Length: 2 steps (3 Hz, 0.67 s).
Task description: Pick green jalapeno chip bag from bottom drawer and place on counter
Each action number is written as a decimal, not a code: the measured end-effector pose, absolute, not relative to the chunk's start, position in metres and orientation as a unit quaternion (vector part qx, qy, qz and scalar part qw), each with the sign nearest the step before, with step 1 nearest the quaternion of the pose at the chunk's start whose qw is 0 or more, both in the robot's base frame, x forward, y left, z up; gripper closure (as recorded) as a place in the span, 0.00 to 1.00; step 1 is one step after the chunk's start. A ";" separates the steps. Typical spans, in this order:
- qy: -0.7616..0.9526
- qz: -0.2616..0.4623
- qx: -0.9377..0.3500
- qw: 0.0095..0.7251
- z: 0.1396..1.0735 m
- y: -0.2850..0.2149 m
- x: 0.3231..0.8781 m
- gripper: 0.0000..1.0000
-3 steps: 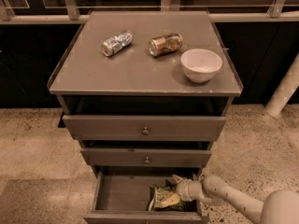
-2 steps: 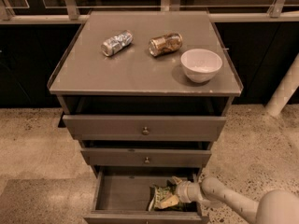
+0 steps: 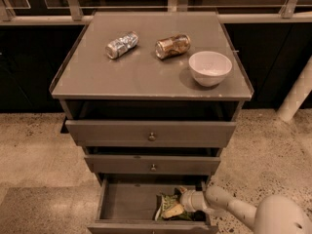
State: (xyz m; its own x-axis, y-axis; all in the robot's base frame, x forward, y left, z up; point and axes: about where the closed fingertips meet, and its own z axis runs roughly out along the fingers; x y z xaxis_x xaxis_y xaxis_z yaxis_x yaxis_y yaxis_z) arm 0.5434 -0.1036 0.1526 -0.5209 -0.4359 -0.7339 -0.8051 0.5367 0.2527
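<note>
1. Since there is only the one camera view, all of this comes from it: the gripper [image 3: 185, 199] is down inside the bottom drawer [image 3: 126, 202], at its right end, reaching in from the right on a pale arm [image 3: 229, 207].
2. Just left of the gripper, and touching its tip, lies the green jalapeno chip bag [image 3: 168, 211], crumpled on the drawer floor near the front right corner.
3. Well above the gripper, the table [image 3: 146, 74] carries a silver can [image 3: 122, 44], a brownish can [image 3: 172, 46] and a white bowl [image 3: 210, 68]. Bare surface shows in front of the cans.
4. The step in hand looks like the grasp. To do it well, pinch a fold or crimped end firmly, since foil crinkles and slips. Then draw the bag out toward the front before rising, because the middle drawer [image 3: 152, 164] overhangs the back of the bottom one.
5. The gripper is apart, not clamped on the bag. The drawer's front lip is cut off at the lower edge, and the bag's lettering cannot be read.
</note>
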 end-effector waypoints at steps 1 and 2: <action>0.826 0.288 -0.377 0.304 0.138 -0.101 0.550 0.00; 0.841 0.268 -0.368 0.293 0.122 -0.101 0.550 0.19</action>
